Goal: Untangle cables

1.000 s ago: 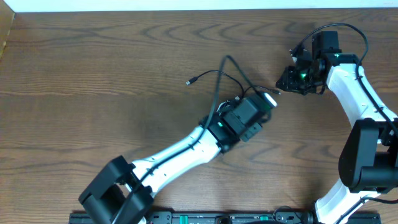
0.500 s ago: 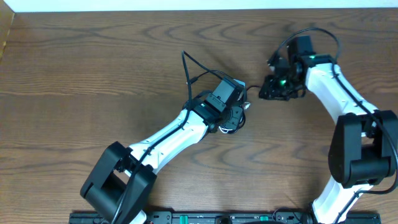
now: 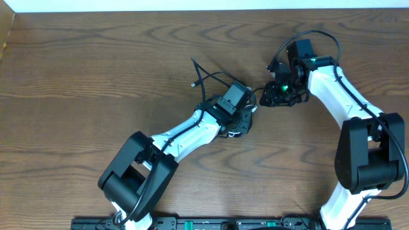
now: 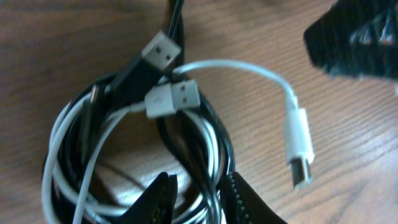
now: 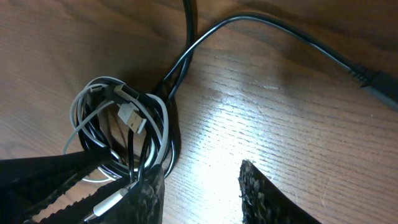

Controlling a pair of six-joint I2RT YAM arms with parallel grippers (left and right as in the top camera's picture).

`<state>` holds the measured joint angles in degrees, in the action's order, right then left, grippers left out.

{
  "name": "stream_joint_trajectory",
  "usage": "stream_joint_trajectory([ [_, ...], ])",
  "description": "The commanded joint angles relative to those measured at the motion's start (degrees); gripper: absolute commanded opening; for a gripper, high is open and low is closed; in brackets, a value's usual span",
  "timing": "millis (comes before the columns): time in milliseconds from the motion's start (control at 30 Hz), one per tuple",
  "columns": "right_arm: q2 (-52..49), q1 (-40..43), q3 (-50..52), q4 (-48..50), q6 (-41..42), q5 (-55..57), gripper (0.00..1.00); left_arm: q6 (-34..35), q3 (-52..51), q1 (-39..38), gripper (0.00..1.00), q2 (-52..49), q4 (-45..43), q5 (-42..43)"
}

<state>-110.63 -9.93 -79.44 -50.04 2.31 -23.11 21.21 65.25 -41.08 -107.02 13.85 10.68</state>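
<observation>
The black and white cables (image 4: 186, 134) lie wound together in one coil on the wooden table. A white USB plug (image 4: 173, 98) and a black USB plug (image 4: 158, 53) cross on top of it. A white tail ends in a small plug (image 4: 300, 140). My left gripper (image 4: 202, 202) is part open over several strands at the coil's near side. From above it sits mid-table (image 3: 248, 112), and a black cable loop (image 3: 199, 71) trails to the upper left. My right gripper (image 5: 202, 199) stands open over bare wood just right of the coil (image 5: 124, 134), with nothing between its fingers.
A long run of black cable (image 5: 261, 28) curves away from the coil to a plug end (image 5: 379, 87) on the right. The two grippers are very close together (image 3: 265, 97). The table's left edge (image 3: 5, 38) is far off.
My left gripper moved down and slightly to the left, and the black loop swung left with it. My right gripper followed leftward and its jaws widened.
</observation>
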Motion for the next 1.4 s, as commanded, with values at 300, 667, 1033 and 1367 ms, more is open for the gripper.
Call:
stream_joint_trajectory([
  [300, -0.4, -1.8, -0.3, -0.5, -1.4, 0.1, 0.36, 2.7, -0.3, -0.1, 0.26, -6.1, -2.8, 0.3],
  [667, -0.4, -3.0, 0.3, -0.6, -5.2, -2.2, 0.43, 2.7, -0.3, -0.1, 0.08, -6.1, -3.3, 0.3],
  [1033, -0.4, -5.3, 6.3, 4.9, -2.5, -0.3, 0.41, 2.7, -0.3, -0.1, 0.11, -6.0, -3.3, 0.3],
  [1367, -0.4, -6.5, 16.3, 18.6, -1.5, 0.2, 0.42, 2.7, -0.3, -0.1, 0.08, -6.0, -3.3, 0.3],
])
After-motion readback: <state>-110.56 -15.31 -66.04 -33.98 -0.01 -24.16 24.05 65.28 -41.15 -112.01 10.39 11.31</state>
